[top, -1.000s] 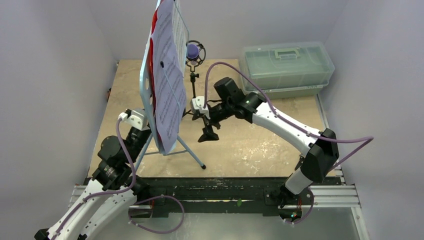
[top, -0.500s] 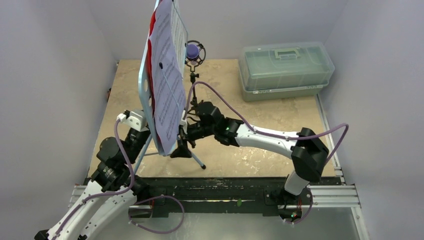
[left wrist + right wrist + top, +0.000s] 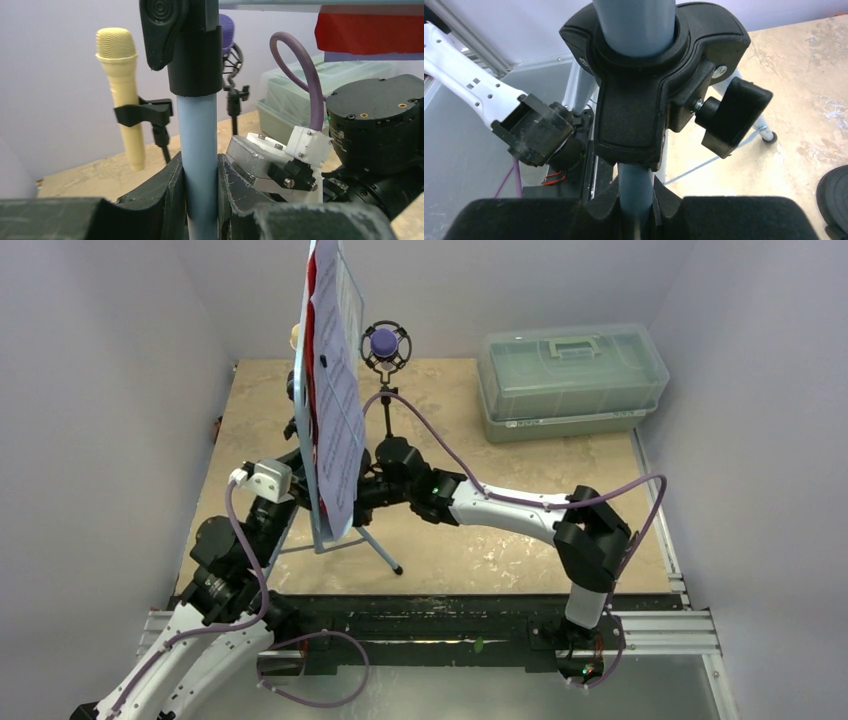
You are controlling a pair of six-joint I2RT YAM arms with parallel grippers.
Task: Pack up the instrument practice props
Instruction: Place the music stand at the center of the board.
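the music rest stands upright at centre-left of the top view, with sheet music and a red folder on its face. both arms grip its pole. the left gripper is clenched on the light-blue tube at the bottom of its frame. the right gripper is clamped on the tube just below the black collar.

the step looks like steadying the stand to collapse or lift it. doing that well means keeping both grips in line with the tube, so it does not tip and the loose pages do not slide off. the knob at centre-right should be kept reachable.

the top view hides both grips behind the rest, and only the wrist views show fingers touching the tube. the left wrist view also shows the cream microphone in its black clip at upper left. from above, that microphone barely peeks past the rest.
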